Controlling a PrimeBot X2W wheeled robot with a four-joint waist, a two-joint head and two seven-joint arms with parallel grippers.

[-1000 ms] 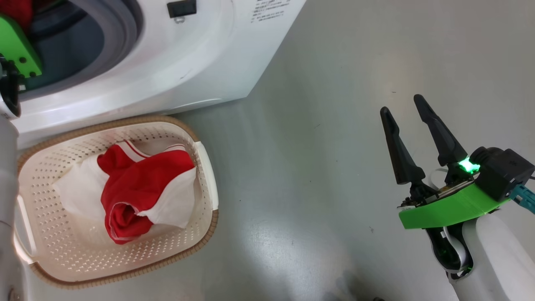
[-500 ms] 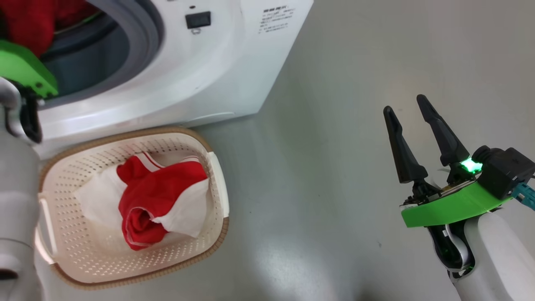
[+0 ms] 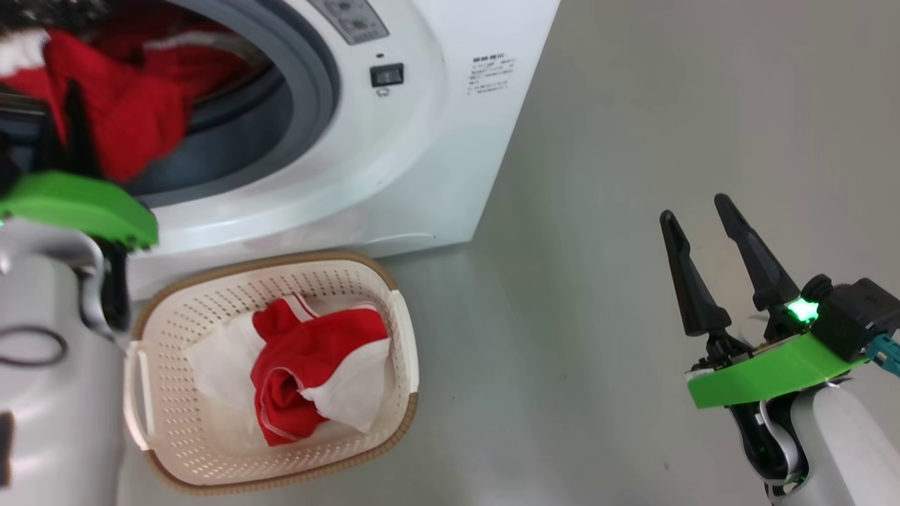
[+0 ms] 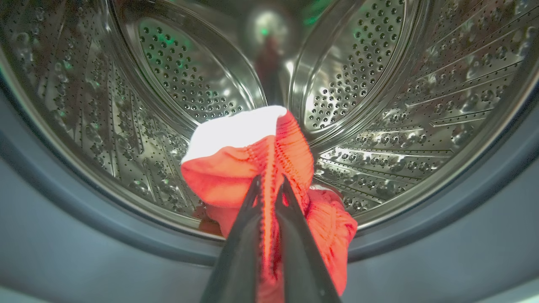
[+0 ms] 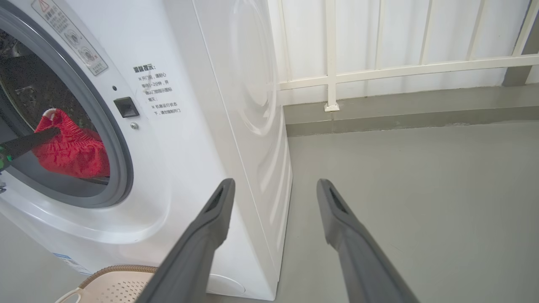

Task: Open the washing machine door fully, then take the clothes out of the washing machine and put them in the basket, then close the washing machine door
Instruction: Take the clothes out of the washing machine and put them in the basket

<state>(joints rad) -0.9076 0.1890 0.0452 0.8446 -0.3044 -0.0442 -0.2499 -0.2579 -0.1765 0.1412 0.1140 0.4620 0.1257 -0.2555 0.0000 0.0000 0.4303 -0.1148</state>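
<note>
The washing machine [image 3: 394, 161] stands with its opening uncovered; its door is out of view. My left gripper [image 4: 269, 183] is at the mouth of the steel drum [image 4: 379, 84], shut on a red garment with a white edge [image 4: 236, 168]. That same red garment [image 3: 133, 119] hangs at the grey ring, and the right wrist view shows it [image 5: 71, 151] there too. On the floor before the machine sits the basket [image 3: 176, 330], with red and white clothes [image 3: 309, 365] inside. My right gripper [image 3: 694, 207] hovers open over the bare floor, well right of the machine.
A grey floor [image 3: 576, 281] spreads to the right of the machine. Behind it a white railing [image 5: 400, 67] runs along a wall above a low kerb [image 5: 400, 113]. The basket rim [image 5: 122, 269] lies just below the machine's front.
The head camera has shifted, so more of the drum opening and the red garment shows now. My left gripper stays shut on the garment. The right gripper holds its open pose.
</note>
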